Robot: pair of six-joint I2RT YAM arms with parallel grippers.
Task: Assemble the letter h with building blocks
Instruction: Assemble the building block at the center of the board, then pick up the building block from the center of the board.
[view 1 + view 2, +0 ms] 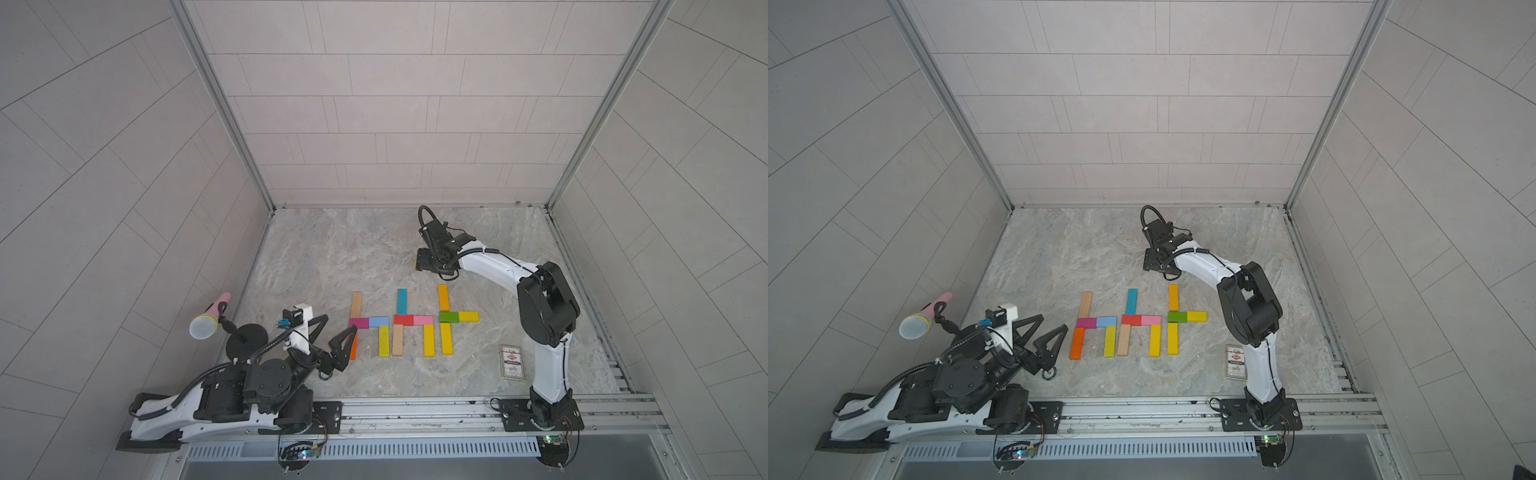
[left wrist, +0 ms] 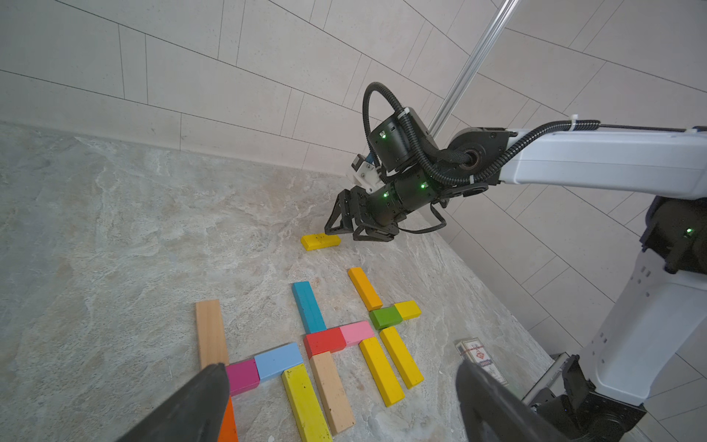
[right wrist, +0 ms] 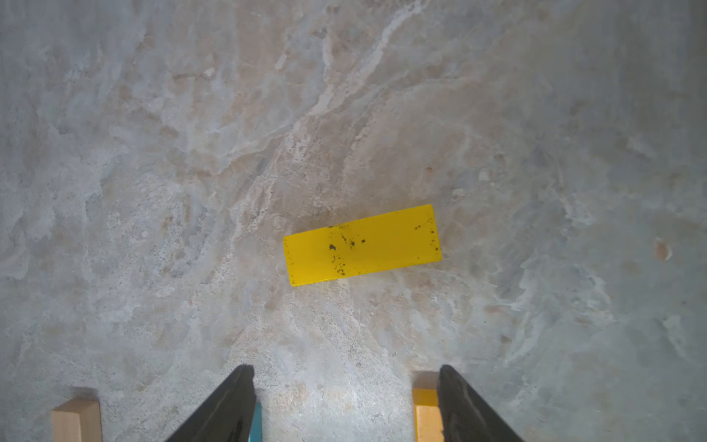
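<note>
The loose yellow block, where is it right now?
The loose yellow block lies flat on the tabletop, alone beyond the block letters toward the back wall, just ahead of the right gripper, whose fingers are open and not touching it.

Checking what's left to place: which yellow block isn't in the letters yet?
The long yellow block lying alone by the right gripper; the other yellow ones all touch neighbouring blocks.

Microphone [image 1: 203, 327] on stand, card box [image 1: 512, 361] lying flat, marble tabletop [image 1: 332, 257]

links [image 1: 494, 268]: white shells
joints [image 1: 548, 309]: chunky black, green LEDs [image 2: 422, 186]
cables [image 2: 574, 123]: black ribbed conduit, white zip ties [image 2: 572, 116]
</note>
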